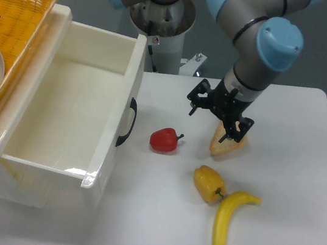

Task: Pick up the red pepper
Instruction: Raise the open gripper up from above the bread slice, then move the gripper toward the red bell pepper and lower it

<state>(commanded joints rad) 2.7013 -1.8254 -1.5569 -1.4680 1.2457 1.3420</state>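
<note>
The red pepper lies on the white table, just right of the open drawer's handle, its dark stem pointing right. My gripper hangs above the table to the pepper's upper right, apart from it. Its two black fingers are spread wide and hold nothing. One fingertip sits over the bread slice.
A white drawer stands open at the left, with a black handle. A wicker basket with a plate sits to the left of it. A yellow pepper and a banana lie in front of the bread slice.
</note>
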